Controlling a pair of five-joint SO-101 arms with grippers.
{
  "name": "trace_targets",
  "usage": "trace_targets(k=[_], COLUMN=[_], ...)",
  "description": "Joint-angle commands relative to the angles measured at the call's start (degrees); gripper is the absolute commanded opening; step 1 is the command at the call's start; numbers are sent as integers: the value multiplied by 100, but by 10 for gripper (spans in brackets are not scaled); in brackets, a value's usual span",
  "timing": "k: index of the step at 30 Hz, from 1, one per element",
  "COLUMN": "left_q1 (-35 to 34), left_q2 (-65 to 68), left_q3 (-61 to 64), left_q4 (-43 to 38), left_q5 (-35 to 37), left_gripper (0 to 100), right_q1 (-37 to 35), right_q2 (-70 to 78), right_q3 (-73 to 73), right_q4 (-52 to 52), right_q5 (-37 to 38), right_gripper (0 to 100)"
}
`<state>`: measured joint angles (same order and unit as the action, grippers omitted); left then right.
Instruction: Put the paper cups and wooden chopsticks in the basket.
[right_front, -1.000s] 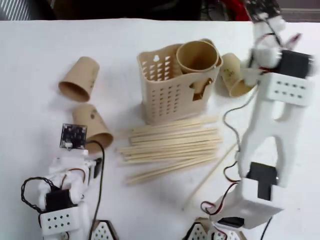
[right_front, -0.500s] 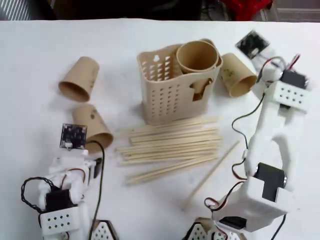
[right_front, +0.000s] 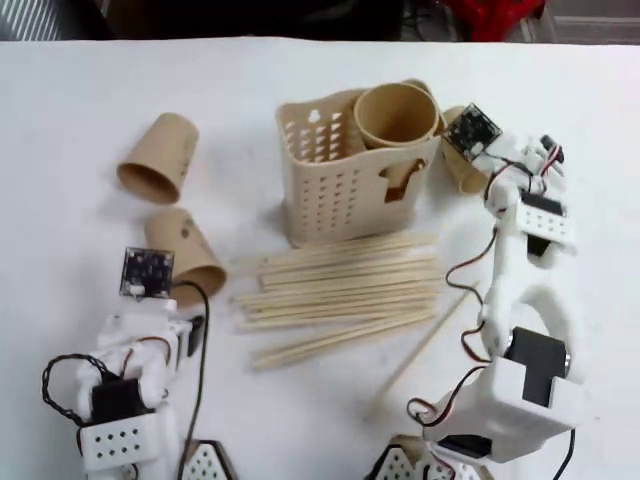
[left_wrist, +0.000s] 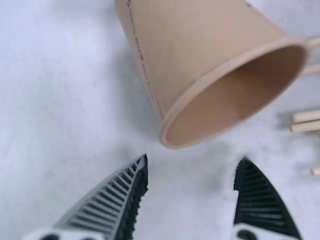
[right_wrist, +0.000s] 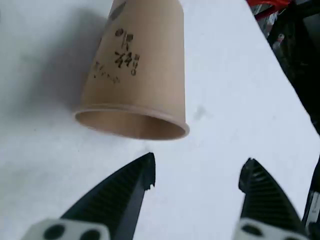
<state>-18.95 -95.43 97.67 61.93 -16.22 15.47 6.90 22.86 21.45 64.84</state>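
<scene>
A beige slotted basket (right_front: 340, 185) stands at the table's centre back with one paper cup (right_front: 395, 112) upright inside it. A second paper cup (right_front: 459, 174) lies on its side just right of the basket, its mouth facing my right gripper (right_wrist: 199, 167), which is open a short way in front of the rim of this printed cup (right_wrist: 140, 75). Two more cups (right_front: 160, 155) (right_front: 185, 248) lie on the left. My left gripper (left_wrist: 192, 167) is open just short of the nearer cup's (left_wrist: 210, 75) mouth. Wooden chopsticks (right_front: 345, 290) lie in a loose pile in front of the basket.
One stray chopstick (right_front: 425, 345) lies slanted right of the pile, close to the right arm's base (right_front: 515, 400). Chopstick ends (left_wrist: 305, 120) lie past the left cup. The left arm (right_front: 130, 385) sits at the front left. The white table's back edge (right_front: 300, 40) meets dark clutter.
The right arm has swung in from the far right and lowered toward the cup beside the basket, its wrist camera now over that cup. The left arm has not moved.
</scene>
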Motion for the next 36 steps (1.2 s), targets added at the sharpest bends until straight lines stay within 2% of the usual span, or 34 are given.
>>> trace_targets(k=[1,4,10,13,19,27,36], left_q1=[-13,-13,-13,-13,-13,-13,-13], left_q2=[-48,-48,-48,-48,-48,-48,-48], left_q3=[-26,-26,-26,-26,-26,-26,-26], left_q4=[9,9,9,9,9,9,9], left_q5=[-44,-44,-44,-44,-44,-44,-44], left_gripper=[275,275,275,275,275,275,275], right_q1=[-207,-268,-391,-303,119,13,-462], right_q2=[-48,-48,-4,180,620,760,787], right_q3=[360,404,396,114,-941,-1547,-1538], right_q4=[-1059,-1376,-1297,-1174,-75,664,655], right_q5=[-9,-352,-475,-1116,-2303,-3490,-3007], right_gripper=[273,273,272,272,272,272,272])
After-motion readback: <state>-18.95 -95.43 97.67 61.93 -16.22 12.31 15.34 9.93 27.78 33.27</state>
